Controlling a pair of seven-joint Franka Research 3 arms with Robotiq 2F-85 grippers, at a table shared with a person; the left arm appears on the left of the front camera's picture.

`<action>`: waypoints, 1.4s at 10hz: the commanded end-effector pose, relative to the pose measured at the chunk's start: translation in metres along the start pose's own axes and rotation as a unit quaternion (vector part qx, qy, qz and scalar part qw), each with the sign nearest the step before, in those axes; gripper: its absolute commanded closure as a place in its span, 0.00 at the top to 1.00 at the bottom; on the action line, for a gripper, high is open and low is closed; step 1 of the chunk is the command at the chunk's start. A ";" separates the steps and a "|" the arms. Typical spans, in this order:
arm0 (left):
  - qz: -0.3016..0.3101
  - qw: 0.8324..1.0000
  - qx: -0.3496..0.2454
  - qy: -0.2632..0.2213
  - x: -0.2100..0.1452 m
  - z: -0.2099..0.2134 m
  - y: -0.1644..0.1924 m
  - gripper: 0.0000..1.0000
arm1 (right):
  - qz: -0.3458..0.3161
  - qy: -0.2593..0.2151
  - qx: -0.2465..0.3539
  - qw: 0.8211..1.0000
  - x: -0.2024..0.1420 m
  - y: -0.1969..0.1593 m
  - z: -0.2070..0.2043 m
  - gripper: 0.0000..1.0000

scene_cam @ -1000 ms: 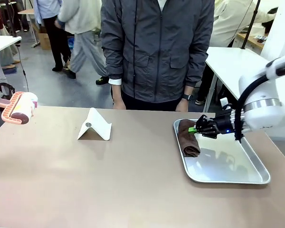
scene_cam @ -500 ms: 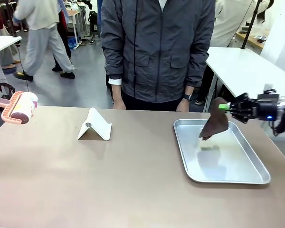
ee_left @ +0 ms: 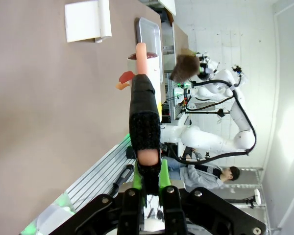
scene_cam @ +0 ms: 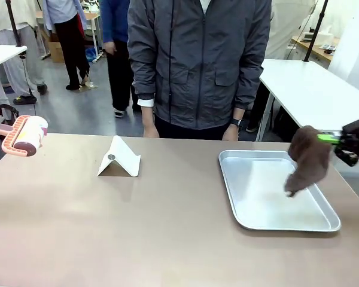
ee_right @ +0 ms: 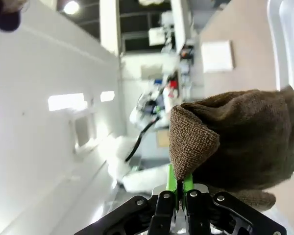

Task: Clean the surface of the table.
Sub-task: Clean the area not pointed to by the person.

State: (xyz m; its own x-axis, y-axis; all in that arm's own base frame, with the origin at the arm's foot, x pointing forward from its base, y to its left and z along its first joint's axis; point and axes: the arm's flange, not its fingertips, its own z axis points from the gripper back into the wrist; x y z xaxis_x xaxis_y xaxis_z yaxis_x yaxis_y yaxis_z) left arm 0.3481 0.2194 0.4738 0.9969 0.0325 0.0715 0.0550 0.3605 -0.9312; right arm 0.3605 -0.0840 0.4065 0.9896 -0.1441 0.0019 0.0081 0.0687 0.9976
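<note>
Our right gripper (scene_cam: 337, 139) has its fingers clamped on the brown cloth (scene_cam: 308, 159), hanging above the tray's (scene_cam: 275, 224) right rim. The bare worktop (scene_cam: 137, 221) stretches away to its left. Our left gripper (ee_left: 148, 180) pinches the lint roller (scene_cam: 24, 135) by its handle, over the worktop's far-left edge.
</note>
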 end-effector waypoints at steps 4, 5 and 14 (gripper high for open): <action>0.005 1.000 -0.004 -0.001 -0.001 0.000 -0.005 0.14 | 0.003 0.050 0.037 0.998 -0.014 0.013 0.010 0.04; 0.005 1.000 -0.004 -0.001 -0.001 0.000 -0.005 0.14 | 0.003 0.050 0.037 0.998 -0.014 0.013 0.010 0.04; 0.005 1.000 -0.004 -0.001 -0.001 0.000 -0.005 0.14 | 0.003 0.050 0.037 0.998 -0.014 0.013 0.010 0.04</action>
State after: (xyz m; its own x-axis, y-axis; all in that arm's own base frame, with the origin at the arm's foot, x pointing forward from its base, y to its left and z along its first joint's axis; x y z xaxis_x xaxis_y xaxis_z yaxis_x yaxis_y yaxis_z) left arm 0.3481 0.2194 0.4737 0.9969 0.0324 0.0713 0.0549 0.3604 -0.9312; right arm 0.3460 -0.0909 0.4180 0.9994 -0.0351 0.0036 -0.0041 -0.0129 0.9999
